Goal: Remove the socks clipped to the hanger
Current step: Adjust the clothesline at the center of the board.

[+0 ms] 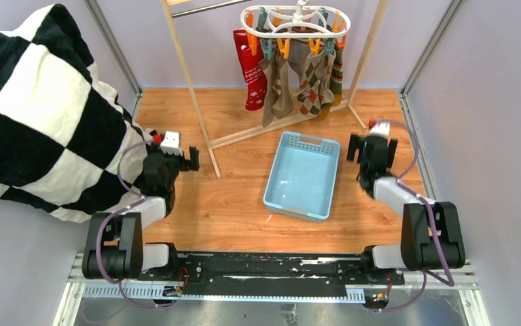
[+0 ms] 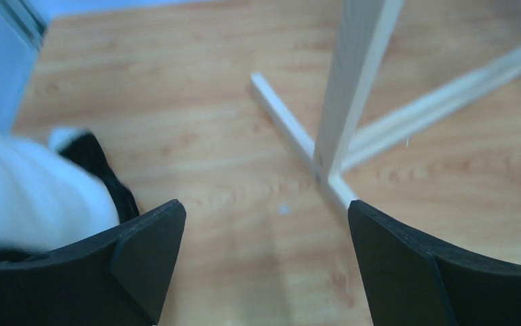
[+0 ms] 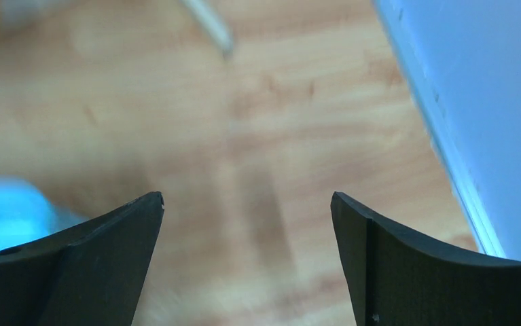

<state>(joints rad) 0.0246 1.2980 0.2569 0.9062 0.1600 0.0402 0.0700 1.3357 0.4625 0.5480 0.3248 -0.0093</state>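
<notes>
Left gripper (image 2: 264,207): jaws spread wide, nothing between them. Its fingers (image 2: 145,265) are flat, matte black plates. It hangs over the tabletop (image 1: 244,204) near the left edge, just beside a plush black-and-white checkered blanket (image 1: 40,109) that bulges in from that side. Ahead of it stands the near leg of a pale wooden rack (image 2: 356,75), square in section, joined to a floor rail.

Right gripper (image 3: 247,197): jaws likewise spread wide and holding nothing. It is near the right edge of the tabletop, over bare wood-grain laminate. A light blue plastic bin (image 1: 310,140) lies between the two arms, rectangular, with a perforated rim and its long axis running from the near edge towards the far edge, slightly tilted.

The hanger (image 1: 246,19) hangs at the far edge of the tabletop, right of centre, hooked on the rack's metal rod (image 1: 203,7). It is a white plastic double oval with its long axis running left to right, along the rod. Orange clothespins (image 1: 252,42) and teal ones (image 1: 267,47) dangle beneath it.

The socks are all clipped on, well apart from both grippers. Each hangs lengthwise, long axis vertical, lower end towards the tabletop. From left to right: a red sock (image 1: 252,75) with white flecks, a taupe sock (image 1: 276,88), an argyle sock (image 1: 315,85) in brown, orange and cream diamonds, and an olive sock (image 1: 337,75). All are soft knit, and they overlap one another.
</notes>
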